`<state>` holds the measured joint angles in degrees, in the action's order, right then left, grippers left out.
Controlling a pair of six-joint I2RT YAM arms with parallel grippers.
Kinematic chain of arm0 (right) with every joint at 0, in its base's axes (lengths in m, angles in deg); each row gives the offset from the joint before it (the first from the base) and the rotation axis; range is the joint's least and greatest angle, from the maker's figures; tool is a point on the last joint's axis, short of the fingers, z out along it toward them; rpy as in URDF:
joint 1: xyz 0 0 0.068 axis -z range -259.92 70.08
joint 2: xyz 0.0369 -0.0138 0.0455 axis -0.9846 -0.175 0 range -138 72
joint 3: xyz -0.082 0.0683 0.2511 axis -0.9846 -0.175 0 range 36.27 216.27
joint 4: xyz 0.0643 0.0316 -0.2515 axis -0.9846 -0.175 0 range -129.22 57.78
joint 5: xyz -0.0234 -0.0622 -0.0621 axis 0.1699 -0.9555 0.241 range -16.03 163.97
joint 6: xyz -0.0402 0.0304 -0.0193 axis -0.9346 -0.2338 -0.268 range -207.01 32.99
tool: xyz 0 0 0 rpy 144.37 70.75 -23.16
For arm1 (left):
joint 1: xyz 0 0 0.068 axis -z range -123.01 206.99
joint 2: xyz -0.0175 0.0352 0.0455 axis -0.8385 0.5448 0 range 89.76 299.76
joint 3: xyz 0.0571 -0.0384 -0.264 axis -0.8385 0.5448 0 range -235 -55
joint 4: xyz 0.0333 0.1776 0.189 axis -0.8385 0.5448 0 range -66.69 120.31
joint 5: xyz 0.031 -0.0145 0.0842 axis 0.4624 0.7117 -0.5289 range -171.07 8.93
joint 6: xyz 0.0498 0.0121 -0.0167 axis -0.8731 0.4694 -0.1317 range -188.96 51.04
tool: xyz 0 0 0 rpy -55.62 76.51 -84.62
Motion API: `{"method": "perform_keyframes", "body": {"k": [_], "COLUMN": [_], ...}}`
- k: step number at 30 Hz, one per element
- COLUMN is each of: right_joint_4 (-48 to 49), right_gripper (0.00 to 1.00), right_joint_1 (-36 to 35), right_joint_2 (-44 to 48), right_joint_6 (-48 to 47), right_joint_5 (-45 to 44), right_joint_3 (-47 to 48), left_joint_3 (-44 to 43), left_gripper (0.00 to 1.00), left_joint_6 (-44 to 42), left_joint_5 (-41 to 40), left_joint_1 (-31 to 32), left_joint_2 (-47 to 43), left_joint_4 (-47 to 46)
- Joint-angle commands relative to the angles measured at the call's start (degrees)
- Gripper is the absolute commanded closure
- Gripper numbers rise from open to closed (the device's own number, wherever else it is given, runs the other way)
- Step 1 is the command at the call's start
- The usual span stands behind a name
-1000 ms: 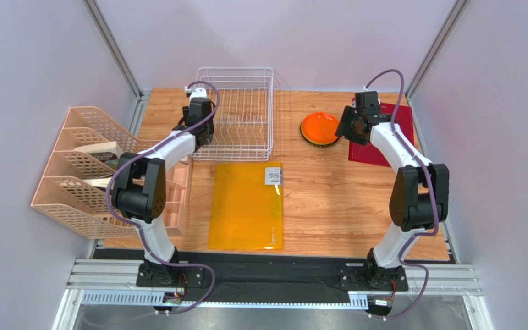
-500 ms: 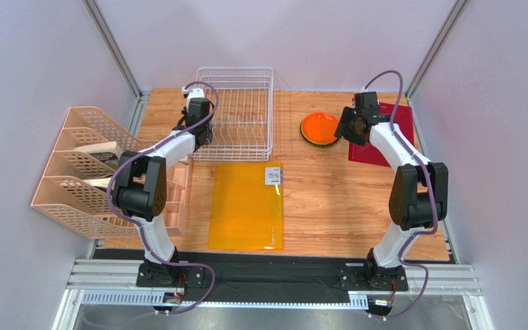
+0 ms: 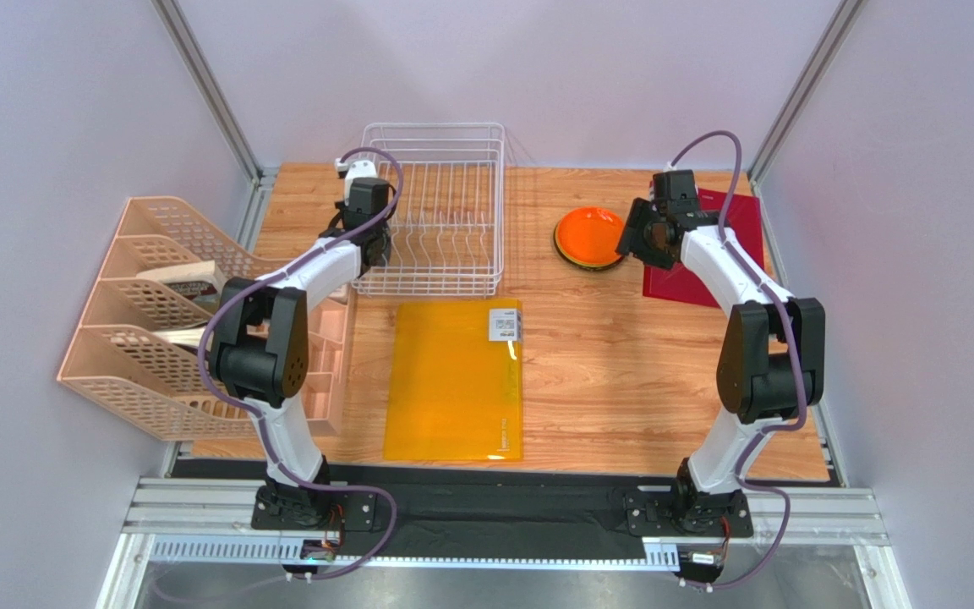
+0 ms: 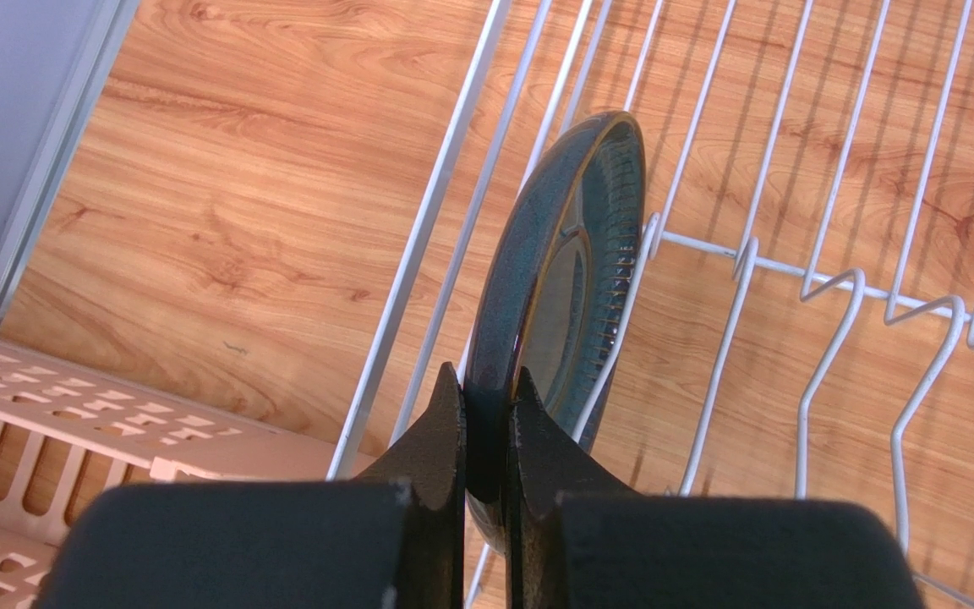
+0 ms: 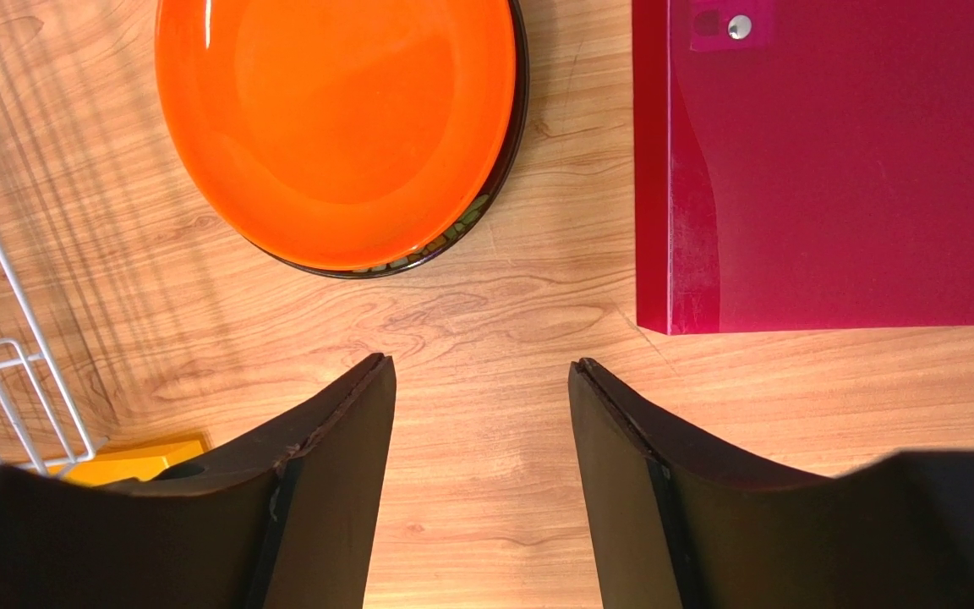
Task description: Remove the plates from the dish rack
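from above, shows the left gripper (image 3: 375,244) down in the left side of the dish rack (image 3: 454,190) and the right gripper (image 3: 640,237) hanging just right of the orange plate (image 3: 589,237), left of the red folder (image 3: 723,260). too small there to judge either grip.

at the left wrist, finds both fingers (image 4: 435,444) clenched on the rim of the dark teal plate (image 4: 568,241), one pad on each face. puts that plate on edge straight ahead of the fingertips, inside the rack by its left wall, touching a tine (image 4: 648,235) on its right.

at the right wrist, finds the fingers (image 5: 327,470) spread apart over bare table (image 5: 480,368), gripping nothing. places the orange plate flat ahead and left of them, with a dark rim showing beneath it, and the folder ahead and right. no contact with either.
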<state>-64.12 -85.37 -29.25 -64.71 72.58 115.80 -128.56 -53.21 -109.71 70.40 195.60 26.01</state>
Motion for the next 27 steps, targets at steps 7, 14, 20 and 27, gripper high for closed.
{"method": "perform_keyframes", "body": {"k": [7, 14, 20, 27], "right_joint_4": [1.93, 2.11, 2.11, 2.81], "right_gripper": [0.42, 0.42, 0.42, 0.42], "right_joint_1": [-0.17, -0.35, -0.44, -0.44], "right_joint_2": [1.67, 2.73, 4.13, 7.2], "right_joint_6": [0.63, 0.46, 0.2, 0.81], "right_joint_5": [0.42, 0.07, -0.37, 1.9], "right_joint_3": [-0.78, -1.48, -2.18, -2.53], "left_joint_3": [-2.64, -2.47, -3.43, -4.49], "left_gripper": [1.0, 1.0, 1.0, 1.0], "left_joint_6": [-0.98, -2.12, -2.3, -2.13], "left_joint_5": [-1.06, -1.5, -0.54, 3.5], "left_joint_1": [0.04, 0.65, 1.09, 1.53], "left_joint_2": [-5.47, -8.72, -12.05, -19.09], "left_joint_4": [0.99, 1.25, 3.71, 8.37]}}
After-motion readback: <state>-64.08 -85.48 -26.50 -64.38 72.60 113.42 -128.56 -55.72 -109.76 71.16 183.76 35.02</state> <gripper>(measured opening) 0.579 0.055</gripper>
